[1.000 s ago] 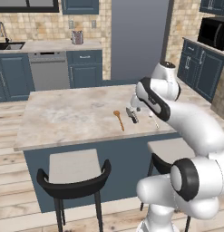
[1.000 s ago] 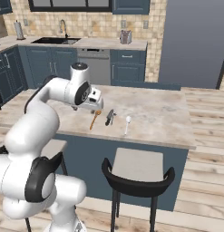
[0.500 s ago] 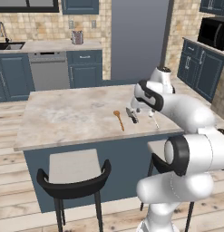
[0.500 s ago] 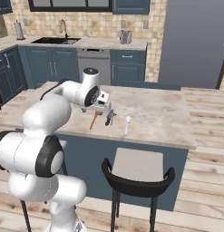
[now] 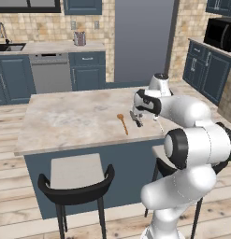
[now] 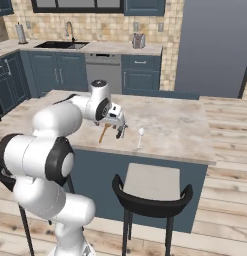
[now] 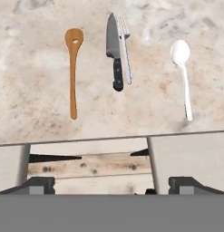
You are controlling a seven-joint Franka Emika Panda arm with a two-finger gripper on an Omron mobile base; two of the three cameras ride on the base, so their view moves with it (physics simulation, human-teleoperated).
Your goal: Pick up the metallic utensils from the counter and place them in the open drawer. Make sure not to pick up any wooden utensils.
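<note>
- Utensils lie in a row near the near edge of the counter [image 5: 75,116]: a wooden spoon [image 7: 73,68], then a knife [image 7: 114,50] with a dark handle, a fork [image 7: 124,47] touching the knife's side, and a pale spoon [image 7: 182,74] apart from them.
- In the hand view the wooden spoon is on the left, the knife and fork in the middle, the spoon on the right; all lie lengthwise, handles toward the counter's near edge.
- In the right base view the wooden spoon [image 6: 103,133] shows just below the gripper and the spoon [image 6: 140,137] right of it, near the counter edge.
- The arm rises from the base, bends at the elbow and reaches over the counter's near edge, the hand pointing down.
- The gripper [image 5: 138,119] hovers above the counter, over the knife and fork; in the left base view the wooden spoon [image 5: 122,123] lies just left of it.
- Its two finger tips [image 7: 41,185] stand wide apart at the bottom of the hand view, with nothing between them; it holds nothing.
- Below the counter edge in the hand view are two pale stool seats [image 7: 190,156] with wooden floor between them.
- A dark-backed stool [image 5: 75,175] stands at the near side of the counter.
- No writing or labels can be read on anything.
</note>
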